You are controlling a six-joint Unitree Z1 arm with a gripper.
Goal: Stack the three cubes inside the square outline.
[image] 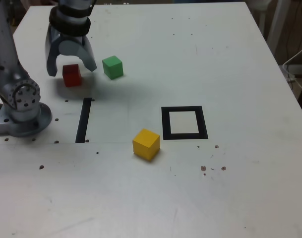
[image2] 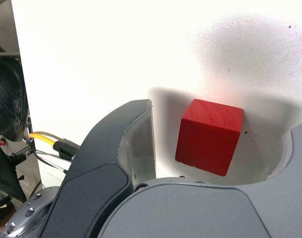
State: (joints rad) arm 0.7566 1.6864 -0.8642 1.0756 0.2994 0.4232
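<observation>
The red cube [image: 72, 75] rests on the white table at the exterior view's far left, and my gripper [image: 71, 68] straddles it with both jaws wide apart. In the wrist view the red cube [image2: 209, 136] lies between the grey jaws with a gap on each side, untouched. My gripper [image2: 220, 131] is open. The green cube [image: 112, 67] stands just to the exterior view's right of the gripper. Nearer the front sits the yellow cube [image: 146, 144], just left of the square outline [image: 184, 122], whose white centre holds nothing.
A straight black tape strip [image: 83, 120] lies on the table in front of the red cube. The arm's grey base [image: 21, 111] stands at the exterior view's left edge. Cables hang off the table's right side [image: 297, 69].
</observation>
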